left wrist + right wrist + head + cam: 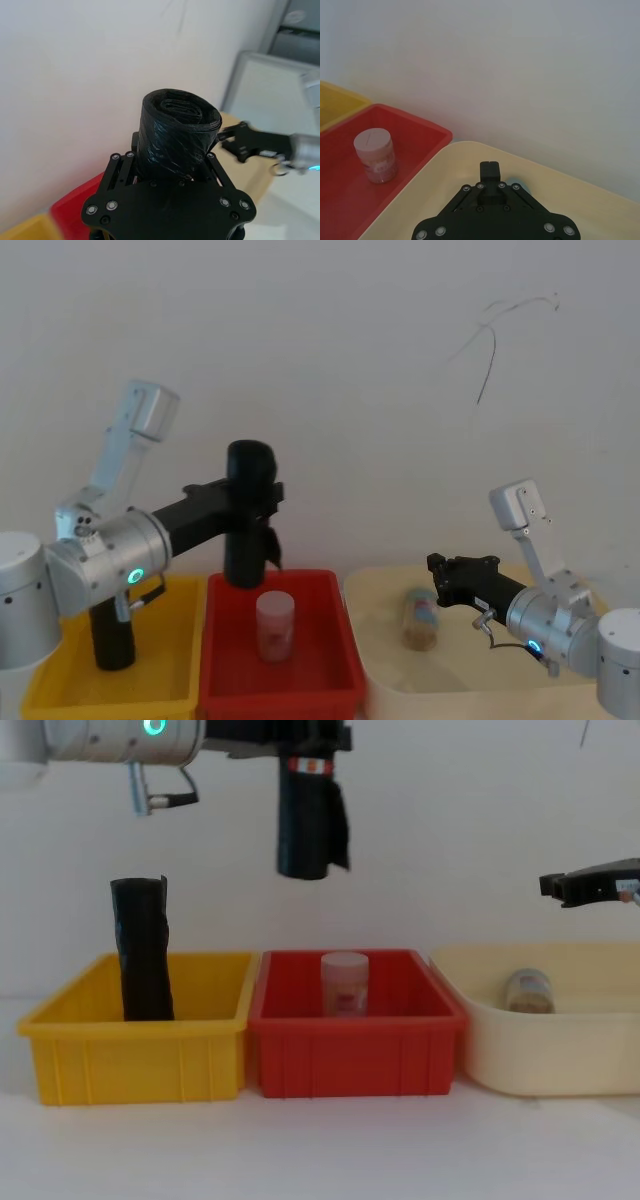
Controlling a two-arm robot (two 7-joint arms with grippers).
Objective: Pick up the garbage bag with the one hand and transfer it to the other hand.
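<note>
The left gripper [262,496] holds the garbage bag [303,825] upright in the air, above the red bin [350,1055].

The bag is a black glossy roll of plastic, wound tight. The left wrist view shows the folded layers at its end. A narrow red-and-white label band [310,765] goes around it just under the place of the grip, and a loose flap [341,832] hangs free along one side. The left jaws are pinching the roll near its upper part, one finger on each side. The lower end hangs free, well above a small jar [345,982] in the red bin. The right gripper [548,885] waits over the cream bin [540,1065], apart from the bag, with its jaws pressed together. A plain black roll [142,955] stands in the yellow bin [140,1065].
</note>
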